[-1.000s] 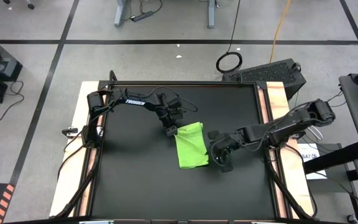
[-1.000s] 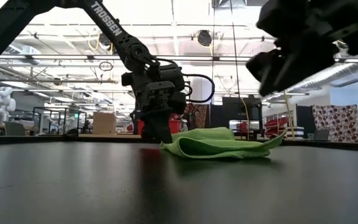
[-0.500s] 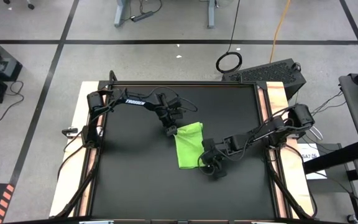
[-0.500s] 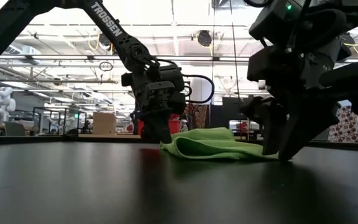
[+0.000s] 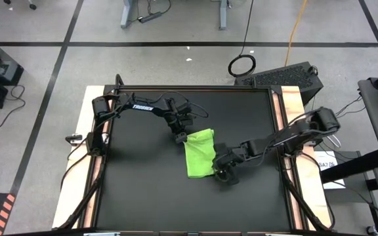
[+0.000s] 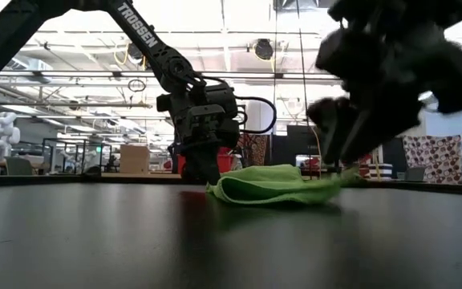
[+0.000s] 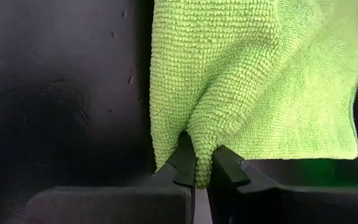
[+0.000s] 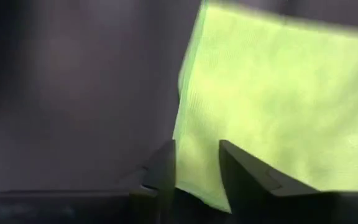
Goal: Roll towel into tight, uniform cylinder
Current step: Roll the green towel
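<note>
Your left pincer sits just left of centre in the high view, pinched tight on the upper left corner of the towel. The left wrist view confirms it: a small fold of the green cloth is squeezed between the two dark fingers, with the rest spreading away over the black desk.

The towel lies near the middle of the desk in the high view, a small bright lime-green rectangle. Its long axis runs from the top of the frame toward the bottom, tilted slightly so the upper end leans left. It is not a cylinder; it lies mostly flat. In the low view you see it as a low, rumpled mound with a folded lip along its left end, resting on the desk. Up close the fabric shows a fine nubby weave.

Your right pincer is at the towel's lower right edge in the high view. In the right wrist view its fingers stand partly apart, with the edge of the green cloth lying between them; you cannot tell whether they grip it.
</note>
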{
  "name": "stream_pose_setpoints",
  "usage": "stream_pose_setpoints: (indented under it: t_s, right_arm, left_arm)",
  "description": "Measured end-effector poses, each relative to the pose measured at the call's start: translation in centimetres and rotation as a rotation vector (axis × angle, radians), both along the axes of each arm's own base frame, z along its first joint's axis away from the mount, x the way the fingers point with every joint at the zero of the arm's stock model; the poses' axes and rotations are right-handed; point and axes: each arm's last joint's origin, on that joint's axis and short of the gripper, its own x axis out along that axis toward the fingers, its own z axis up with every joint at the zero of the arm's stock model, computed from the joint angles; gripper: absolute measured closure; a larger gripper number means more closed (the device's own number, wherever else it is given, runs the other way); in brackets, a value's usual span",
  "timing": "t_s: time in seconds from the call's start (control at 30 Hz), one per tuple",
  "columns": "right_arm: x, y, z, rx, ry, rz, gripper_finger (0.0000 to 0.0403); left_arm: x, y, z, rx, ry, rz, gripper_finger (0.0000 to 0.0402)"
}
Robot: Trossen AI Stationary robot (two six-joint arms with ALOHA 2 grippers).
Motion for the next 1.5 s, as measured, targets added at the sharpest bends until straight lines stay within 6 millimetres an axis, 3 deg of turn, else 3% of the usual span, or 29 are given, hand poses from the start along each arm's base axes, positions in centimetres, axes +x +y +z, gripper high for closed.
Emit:
stream_pose_setpoints:
  t_s: [0.2, 0.3, 0.87, 1.1, 1.27, 1.5]
  right_arm:
    - [-1.0, -0.2, 2.6, 0.003, -0.067, 0.008, 0.0186]
    - [-1.4, -0.5, 2.2, -0.059, -0.015, 0.006, 0.0157]
    - [0.3, -1.9, -2.3, -0.085, 0.098, 0.078, 0.0172]
    - [0.7, -1.5, -3.4, -0.067, 0.113, 0.098, 0.0173]
    - [0.7, -1.6, -3.4, -0.104, 0.109, 0.070, 0.0220]
    - [0.8, -1.9, -3.2, -0.130, 0.100, 0.001, 0.0386]
  left_arm:
    - [0.0, 0.0, 0.0, -0.006, -0.004, -0.002, 0.0382]
    - [0.0, 0.0, 0.0, -0.006, -0.007, -0.002, 0.0382]
    - [0.1, 0.0, 0.0, -0.012, -0.007, 0.004, 0.0382]
    - [0.1, 0.0, 0.0, -0.017, -0.001, 0.017, 0.0382]
    - [0.1, 0.0, 0.0, -0.017, -0.001, 0.018, 0.0382]
    - [0.1, 0.0, 0.0, -0.018, -0.001, 0.017, 0.0382]
